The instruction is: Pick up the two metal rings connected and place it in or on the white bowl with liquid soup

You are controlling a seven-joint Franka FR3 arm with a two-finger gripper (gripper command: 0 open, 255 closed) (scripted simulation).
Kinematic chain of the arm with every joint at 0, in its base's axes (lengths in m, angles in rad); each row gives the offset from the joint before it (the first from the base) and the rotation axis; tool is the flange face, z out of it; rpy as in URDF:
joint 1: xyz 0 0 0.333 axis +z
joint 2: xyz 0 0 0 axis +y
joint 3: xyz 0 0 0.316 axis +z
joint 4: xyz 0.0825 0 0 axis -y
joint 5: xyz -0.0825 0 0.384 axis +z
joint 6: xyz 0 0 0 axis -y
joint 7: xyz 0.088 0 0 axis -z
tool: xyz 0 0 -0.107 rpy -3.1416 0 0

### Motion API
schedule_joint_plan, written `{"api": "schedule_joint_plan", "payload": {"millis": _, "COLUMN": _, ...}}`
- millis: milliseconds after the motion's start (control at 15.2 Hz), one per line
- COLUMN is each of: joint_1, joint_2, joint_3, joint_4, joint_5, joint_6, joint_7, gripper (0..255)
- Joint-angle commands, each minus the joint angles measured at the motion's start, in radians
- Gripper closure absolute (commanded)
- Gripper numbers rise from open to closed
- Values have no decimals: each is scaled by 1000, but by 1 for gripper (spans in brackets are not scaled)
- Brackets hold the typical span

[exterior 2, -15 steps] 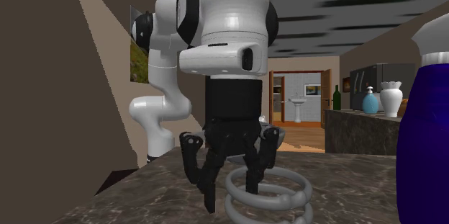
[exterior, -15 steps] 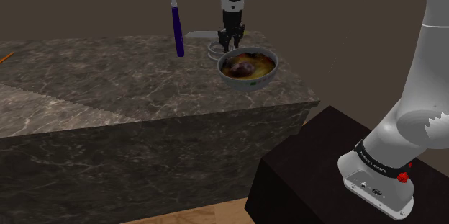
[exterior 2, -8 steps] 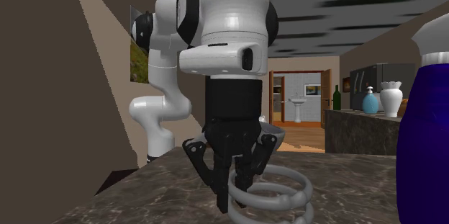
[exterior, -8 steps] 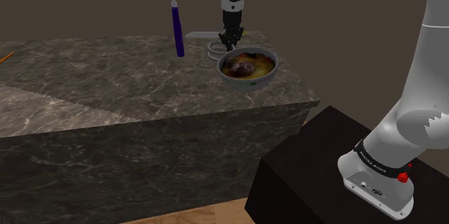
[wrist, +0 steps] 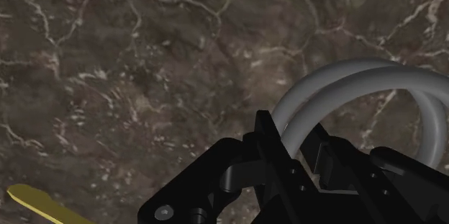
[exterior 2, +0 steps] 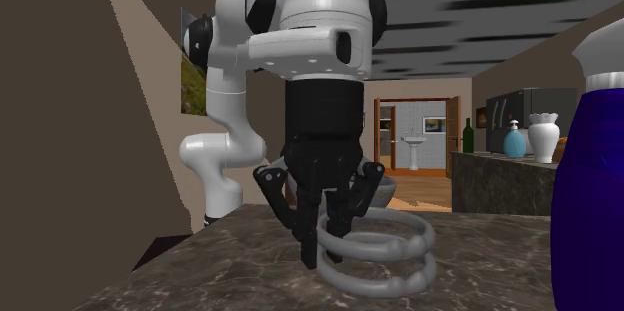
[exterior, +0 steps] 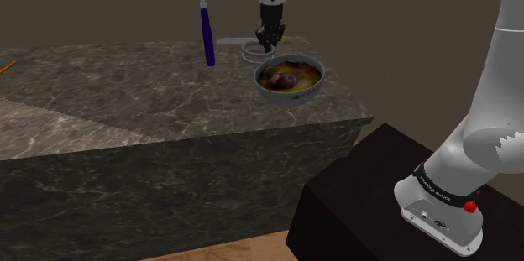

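The two linked grey rings [exterior: 249, 48] hang a little above the dark marble counter [exterior: 126, 91], just behind the bowl [exterior: 290, 80] of brownish soup. My black gripper [exterior: 269, 43] points straight down and is shut on the rim of the rings. From the second exterior view the rings [exterior 2: 390, 255] stack one over the other, lifted off the stone, with the gripper [exterior 2: 324, 251] clasping their left side. In the wrist view the rings [wrist: 360, 84] curve out from between the closed fingers of the gripper [wrist: 295, 142].
A tall purple bottle [exterior: 206, 33] stands on the counter to the shoulder view's left of the rings, looming as a blue bottle [exterior 2: 597, 169] at the second exterior view's right. A flat grey piece [exterior: 231, 39] lies behind the rings. The counter's front edge drops to the floor beside my stand [exterior: 369, 192].
The fingers closed from open onto the rings' rim, then the hand rose slightly, lifting the rings off the counter.
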Motion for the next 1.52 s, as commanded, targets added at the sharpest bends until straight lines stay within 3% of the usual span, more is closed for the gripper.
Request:
{"api": "schedule_joint_plan", "payload": {"millis": 0, "joint_1": 0, "joint_2": -6, "joint_3": 0, "joint_4": 20, "joint_5": 1, "joint_6": -26, "joint_7": 0, "gripper": 255}}
{"api": "schedule_joint_plan", "payload": {"millis": 1452, "joint_1": 6, "joint_2": 3, "joint_3": 3, "joint_4": 330, "joint_5": 0, "joint_6": -327, "joint_7": 2, "gripper": 255}}
